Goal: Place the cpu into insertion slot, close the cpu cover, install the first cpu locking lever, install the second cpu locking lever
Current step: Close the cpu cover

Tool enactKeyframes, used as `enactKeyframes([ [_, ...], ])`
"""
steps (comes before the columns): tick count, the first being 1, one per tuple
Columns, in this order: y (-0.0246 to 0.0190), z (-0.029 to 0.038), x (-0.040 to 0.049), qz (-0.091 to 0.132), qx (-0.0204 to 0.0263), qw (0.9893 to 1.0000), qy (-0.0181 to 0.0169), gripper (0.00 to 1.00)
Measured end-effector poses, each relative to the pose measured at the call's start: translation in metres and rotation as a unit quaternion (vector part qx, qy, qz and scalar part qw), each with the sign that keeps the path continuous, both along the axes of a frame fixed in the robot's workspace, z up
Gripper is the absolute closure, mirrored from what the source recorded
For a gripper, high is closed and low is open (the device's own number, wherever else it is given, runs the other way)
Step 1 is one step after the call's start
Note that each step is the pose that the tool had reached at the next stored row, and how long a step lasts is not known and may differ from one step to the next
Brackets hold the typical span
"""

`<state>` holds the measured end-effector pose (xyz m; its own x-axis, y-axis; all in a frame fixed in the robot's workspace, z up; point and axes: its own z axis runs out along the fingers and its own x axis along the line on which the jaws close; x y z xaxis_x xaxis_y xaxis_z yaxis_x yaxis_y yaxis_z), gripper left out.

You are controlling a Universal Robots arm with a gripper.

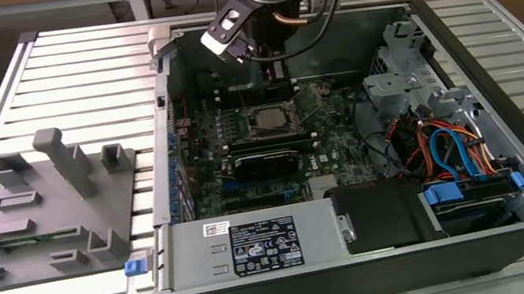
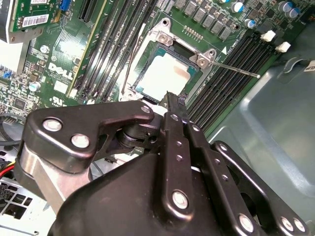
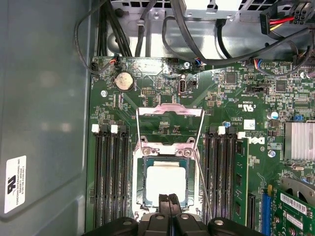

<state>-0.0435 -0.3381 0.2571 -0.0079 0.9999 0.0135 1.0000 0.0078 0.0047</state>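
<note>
Where the end effector hangs, the cpu lies just beyond.

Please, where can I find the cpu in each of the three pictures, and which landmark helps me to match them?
Exterior view: the cpu lies near the middle of the green board.
Second wrist view: the cpu lies just beyond the tips of the gripper.
First wrist view: the cpu lies just beyond the tips of the gripper.
Shared landmark: the black memory slots run alongside the cpu.
</note>
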Motion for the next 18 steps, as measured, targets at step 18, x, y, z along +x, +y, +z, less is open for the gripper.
enactKeyframes([
  [18, 0.0000, 0.0091, 0.0011, 0.000, 0.0000, 1.0000, 0.0000, 0.90],
])
